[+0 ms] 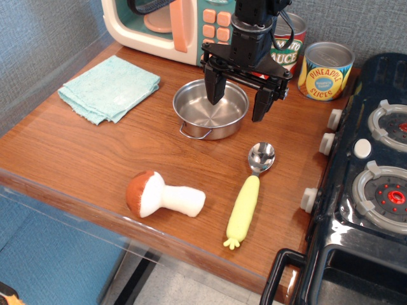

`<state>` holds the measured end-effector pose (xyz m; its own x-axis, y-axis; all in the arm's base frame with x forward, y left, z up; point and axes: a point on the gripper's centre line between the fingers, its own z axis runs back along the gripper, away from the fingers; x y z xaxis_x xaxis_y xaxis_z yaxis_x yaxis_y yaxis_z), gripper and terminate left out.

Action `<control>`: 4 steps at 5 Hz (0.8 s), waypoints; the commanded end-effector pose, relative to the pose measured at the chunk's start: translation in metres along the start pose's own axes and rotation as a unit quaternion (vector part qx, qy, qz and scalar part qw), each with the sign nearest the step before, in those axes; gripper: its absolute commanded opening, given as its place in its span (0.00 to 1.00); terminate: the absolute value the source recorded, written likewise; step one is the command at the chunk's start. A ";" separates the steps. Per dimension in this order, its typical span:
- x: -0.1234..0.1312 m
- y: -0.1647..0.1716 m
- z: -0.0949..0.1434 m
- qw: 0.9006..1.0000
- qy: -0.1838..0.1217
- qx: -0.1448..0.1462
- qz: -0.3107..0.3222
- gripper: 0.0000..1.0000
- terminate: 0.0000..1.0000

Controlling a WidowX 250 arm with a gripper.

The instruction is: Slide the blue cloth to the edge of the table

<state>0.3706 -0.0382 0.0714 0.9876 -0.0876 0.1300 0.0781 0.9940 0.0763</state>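
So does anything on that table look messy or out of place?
Not really. The blue cloth lies folded a bit askew, one layer peeking out. The pot, spoon and mushroom rest normally; nothing is spilled.

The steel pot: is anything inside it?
The steel pot looks empty: bare shiny bottom. The open gripper hangs over it, one finger hiding part of the far rim.

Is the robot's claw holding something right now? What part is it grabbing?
No, nothing. The claw is open and empty, hanging over the steel pot. The blue cloth lies apart on the table, untouched.
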 end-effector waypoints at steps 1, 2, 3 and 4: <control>0.000 0.000 0.000 1.000 0.000 0.000 0.000 1.00 0.00; 0.010 0.022 -0.006 0.999 0.013 0.012 0.032 1.00 0.00; 0.028 0.052 0.001 0.998 0.005 0.017 0.067 1.00 0.00; 0.050 0.097 0.026 0.994 -0.033 0.031 0.095 1.00 0.00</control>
<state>0.4218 0.0456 0.0903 0.9831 0.0904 0.1594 -0.1076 0.9889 0.1026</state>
